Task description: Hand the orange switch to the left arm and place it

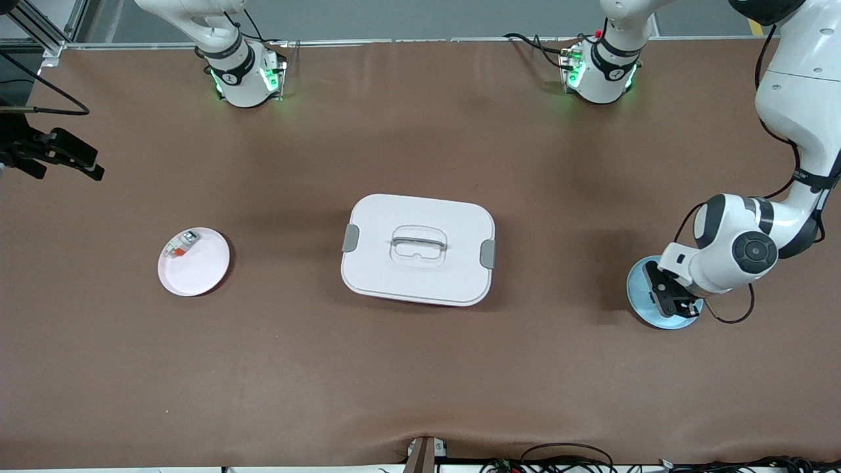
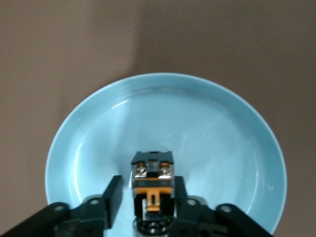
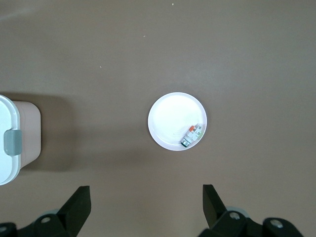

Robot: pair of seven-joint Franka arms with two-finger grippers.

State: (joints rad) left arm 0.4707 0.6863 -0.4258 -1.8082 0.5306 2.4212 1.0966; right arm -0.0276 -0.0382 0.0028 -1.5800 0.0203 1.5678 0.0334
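The orange switch (image 2: 153,170), a small black part with orange markings, stands on the light blue plate (image 2: 197,113) at the left arm's end of the table. My left gripper (image 2: 146,185) is low over that plate (image 1: 640,282) with its fingers either side of the switch. One finger is against the switch and the other stands a small gap off, so it is open. My right gripper (image 3: 146,205) is wide open and empty, high over the right arm's end of the table (image 1: 71,172). The white box (image 1: 418,248) sits mid-table between the two plates.
A white plate (image 1: 204,269) holding a small white-grey piece with a red-orange bit (image 1: 181,244) lies toward the right arm's end; both show in the right wrist view (image 3: 170,118), (image 3: 192,134), with the box's edge (image 3: 7,143). Cables run along the table's near edge.
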